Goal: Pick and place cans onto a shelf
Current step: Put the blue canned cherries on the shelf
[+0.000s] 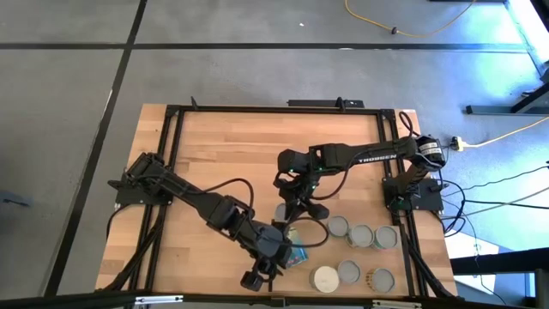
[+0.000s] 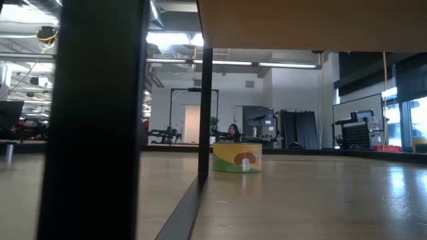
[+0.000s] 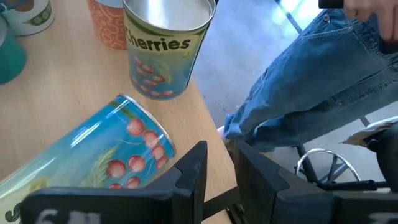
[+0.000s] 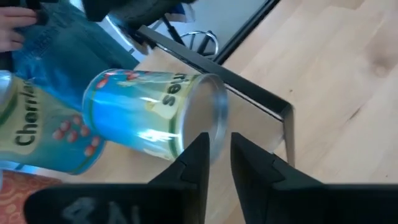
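A blue can (image 1: 298, 249) (image 3: 99, 155) (image 4: 143, 118) lies on its side on the table, near the front edge. My right gripper (image 1: 298, 221) (image 4: 219, 146) stands just behind the can's silver end, open by a narrow gap. My left gripper (image 1: 279, 257) (image 3: 221, 165) is open by a narrow gap with nothing between its fingers. The lying can is beside its outer finger. An upright "Cherries" can (image 3: 165, 53) (image 4: 37, 137) stands just beyond. A pale wood shelf (image 2: 300, 23) spans the top of the low view, with a green-yellow can (image 2: 237, 159) upright below it. My right gripper has one fingertip (image 4: 200, 146) in front of the lower rim of the lying can's silver end (image 4: 214, 121), slanting down from the table's far side. Whether it touches the rim I cannot tell. The can rests on its side on the table.
Several upright cans (image 1: 360, 234) (image 1: 348, 272) stand in two rows at the near right of the table. A person in blue jeans (image 3: 311, 93) stands close to the table's near edge. A black frame post (image 2: 100, 120) blocks the left of the low view.
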Controlling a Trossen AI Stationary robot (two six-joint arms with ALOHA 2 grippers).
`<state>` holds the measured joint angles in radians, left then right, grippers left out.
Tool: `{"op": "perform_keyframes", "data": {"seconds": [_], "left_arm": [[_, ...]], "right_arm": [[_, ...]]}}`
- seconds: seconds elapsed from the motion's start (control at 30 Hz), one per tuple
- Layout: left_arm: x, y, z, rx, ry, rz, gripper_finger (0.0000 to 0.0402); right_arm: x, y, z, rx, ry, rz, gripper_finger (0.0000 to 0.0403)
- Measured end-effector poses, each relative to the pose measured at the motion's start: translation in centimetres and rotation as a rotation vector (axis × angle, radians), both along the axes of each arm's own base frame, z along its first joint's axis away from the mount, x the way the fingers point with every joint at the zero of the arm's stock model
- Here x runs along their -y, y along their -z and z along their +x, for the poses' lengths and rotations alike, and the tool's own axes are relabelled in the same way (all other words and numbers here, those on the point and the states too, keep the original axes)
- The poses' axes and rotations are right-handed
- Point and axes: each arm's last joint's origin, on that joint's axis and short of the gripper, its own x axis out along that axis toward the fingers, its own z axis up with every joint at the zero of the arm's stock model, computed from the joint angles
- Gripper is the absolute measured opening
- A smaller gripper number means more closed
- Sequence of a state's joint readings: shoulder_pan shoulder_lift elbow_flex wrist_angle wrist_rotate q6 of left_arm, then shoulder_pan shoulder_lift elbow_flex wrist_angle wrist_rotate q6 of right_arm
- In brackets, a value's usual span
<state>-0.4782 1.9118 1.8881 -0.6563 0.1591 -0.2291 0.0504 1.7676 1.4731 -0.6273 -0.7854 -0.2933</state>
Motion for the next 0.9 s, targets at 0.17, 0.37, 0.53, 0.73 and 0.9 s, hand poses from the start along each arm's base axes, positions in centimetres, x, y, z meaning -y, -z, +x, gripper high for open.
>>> {"op": "perform_keyframes", "data": {"seconds": [0.17,0.37,0.53,0.73,0.9], "left_arm": [[0.1,-0.1,0.0,0.003,0.024,-0.020,0.0073],[0.4,-0.1,-0.1,0.006,0.015,-0.011,0.0075],[0.8,0.6,-0.1,0.018,-0.008,0.009,0.0072],[1.1,2.6,0.7,0.074,-0.014,-0.058,0.0071],[1.2,3.1,1.1,0.129,-0.013,-0.085,0.0071]], "right_arm": [[0.4,-0.4,-0.1,-0.008,-0.043,0.087,0.0067],[1.0,-1.1,-0.2,-0.018,-0.122,0.238,0.0065],[0.8,-0.5,-0.2,-0.060,-0.079,0.171,0.0065],[0.8,-0.3,-0.2,-0.072,-0.060,0.151,0.0064],[0.8,-0.2,-0.3,-0.089,-0.059,0.150,0.0064]]}}
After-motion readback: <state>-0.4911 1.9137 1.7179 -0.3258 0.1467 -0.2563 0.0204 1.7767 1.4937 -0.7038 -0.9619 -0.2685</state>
